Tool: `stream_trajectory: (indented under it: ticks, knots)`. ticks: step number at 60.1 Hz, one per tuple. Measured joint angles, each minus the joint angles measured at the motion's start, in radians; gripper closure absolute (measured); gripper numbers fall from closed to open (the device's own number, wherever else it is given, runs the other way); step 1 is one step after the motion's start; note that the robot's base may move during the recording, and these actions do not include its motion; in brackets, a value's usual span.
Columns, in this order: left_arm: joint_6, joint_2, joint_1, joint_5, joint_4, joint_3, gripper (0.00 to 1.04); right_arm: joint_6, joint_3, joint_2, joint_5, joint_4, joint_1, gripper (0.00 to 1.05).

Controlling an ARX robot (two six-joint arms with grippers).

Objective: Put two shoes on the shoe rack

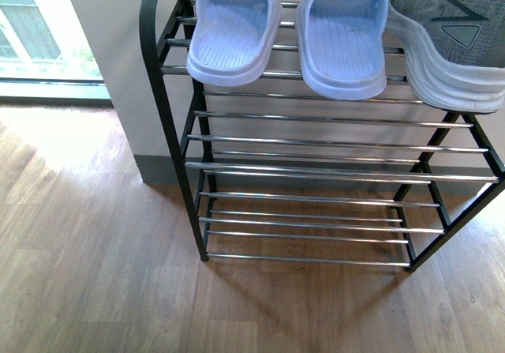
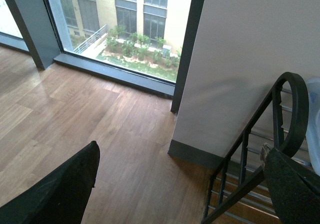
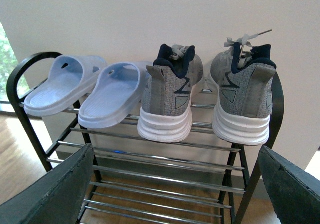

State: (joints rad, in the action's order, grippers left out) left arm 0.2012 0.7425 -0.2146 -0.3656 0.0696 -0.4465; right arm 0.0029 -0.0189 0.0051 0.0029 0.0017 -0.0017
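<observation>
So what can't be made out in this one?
- Front view: only one sneaker shows, cropped at the top and right edges; the second is out of frame.
- Front view: neither arm shows.
- Left wrist view: the rack is cropped; a sliver of slide shows, no sneakers.
- Right wrist view: the rack's lowest shelves are cropped at the bottom edge.

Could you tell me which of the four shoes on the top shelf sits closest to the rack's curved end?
The outer pale blue slide sandal, beside the rack's curved black upright. The other sandal and both grey sneakers sit further along.

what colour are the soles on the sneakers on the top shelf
White, under grey knit uppers. The right wrist view shows both sneakers best, heels outward on the shoe rack.
</observation>
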Motion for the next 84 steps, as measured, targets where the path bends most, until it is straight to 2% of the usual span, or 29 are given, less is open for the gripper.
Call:
stream_trajectory:
  ticks: [3,8,13,18,21,24,25,84]
  knots:
    - [-0.062,-0.02,0.028,0.116,0.148,0.064,0.22,0.0,0.0,0.0,0.0,0.0,0.0,0.09]
    - [-0.142,-0.073,0.062,0.222,0.307,0.161,0.39,0.0,0.0,0.0,0.0,0.0,0.0,0.09]
    - [-0.174,-0.127,0.096,0.247,0.321,0.226,0.61,0.0,0.0,0.0,0.0,0.0,0.0,0.09]
    - [-0.183,-0.158,0.111,0.267,0.321,0.261,0.75,0.0,0.0,0.0,0.0,0.0,0.0,0.09]
    - [-0.187,-0.191,0.17,0.349,0.317,0.286,0.88,0.0,0.0,0.0,0.0,0.0,0.0,0.09]
    - [-0.189,-0.224,0.207,0.354,0.309,0.309,1.02,0.0,0.0,0.0,0.0,0.0,0.0,0.09]
    - [-0.188,-0.227,0.208,0.355,0.309,0.311,1.04,0.0,0.0,0.0,0.0,0.0,0.0,0.09]
    - [-0.192,-0.55,0.211,0.366,0.123,0.433,1.03,0.0,0.0,0.0,0.0,0.0,0.0,0.09]
